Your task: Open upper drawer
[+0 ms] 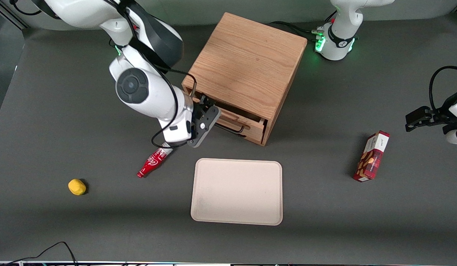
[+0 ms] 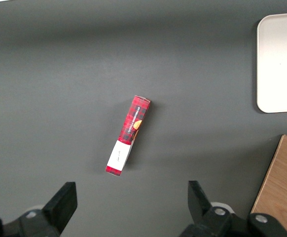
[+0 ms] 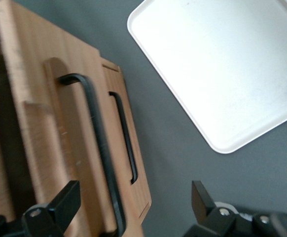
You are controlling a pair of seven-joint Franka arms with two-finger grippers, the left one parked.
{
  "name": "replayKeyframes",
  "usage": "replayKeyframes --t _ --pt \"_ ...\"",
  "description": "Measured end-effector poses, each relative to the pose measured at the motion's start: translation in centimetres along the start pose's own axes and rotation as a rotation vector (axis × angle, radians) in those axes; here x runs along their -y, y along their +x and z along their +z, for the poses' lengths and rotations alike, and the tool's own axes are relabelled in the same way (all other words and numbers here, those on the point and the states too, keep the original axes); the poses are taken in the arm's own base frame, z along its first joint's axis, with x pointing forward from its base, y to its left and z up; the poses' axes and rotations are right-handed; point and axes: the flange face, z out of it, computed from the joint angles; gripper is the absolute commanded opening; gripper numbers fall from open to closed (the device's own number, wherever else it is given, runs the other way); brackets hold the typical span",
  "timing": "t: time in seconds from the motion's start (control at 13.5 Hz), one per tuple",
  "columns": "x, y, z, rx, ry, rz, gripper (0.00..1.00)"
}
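The oak cabinet (image 1: pixel 247 62) stands in the middle of the table. Its upper drawer (image 1: pixel 246 119) is pulled out a little, with a dark gap showing under the cabinet top. In the right wrist view the upper drawer's front (image 3: pixel 74 128) carries a thin black bar handle (image 3: pixel 98 138), with the lower drawer's handle (image 3: pixel 126 138) beside it. My right gripper (image 1: pixel 209 111) is open in front of the upper drawer. In the wrist view the gripper (image 3: pixel 133 192) has its fingers (image 3: pixel 67 197) spread wide on either side of the upper handle, not touching it.
A beige tray (image 1: pixel 213 216) lies on the table in front of the cabinet, nearer the front camera; it also shows in the wrist view (image 3: pixel 222 74). A red bottle (image 1: pixel 152 164) lies under my arm. A yellow lump (image 1: pixel 77 186) and a red box (image 1: pixel 371 157) lie farther off.
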Motion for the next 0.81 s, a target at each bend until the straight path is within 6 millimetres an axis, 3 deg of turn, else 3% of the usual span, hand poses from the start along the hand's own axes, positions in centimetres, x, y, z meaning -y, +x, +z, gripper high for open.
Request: replayKeyframes --t 0.37,0.81 --pt "-0.8 0.6 3.2 -0.032 -0.001 -0.019 1.0" --pt "-1.1 0.7 3.8 -0.045 -0.009 -0.034 1.0"
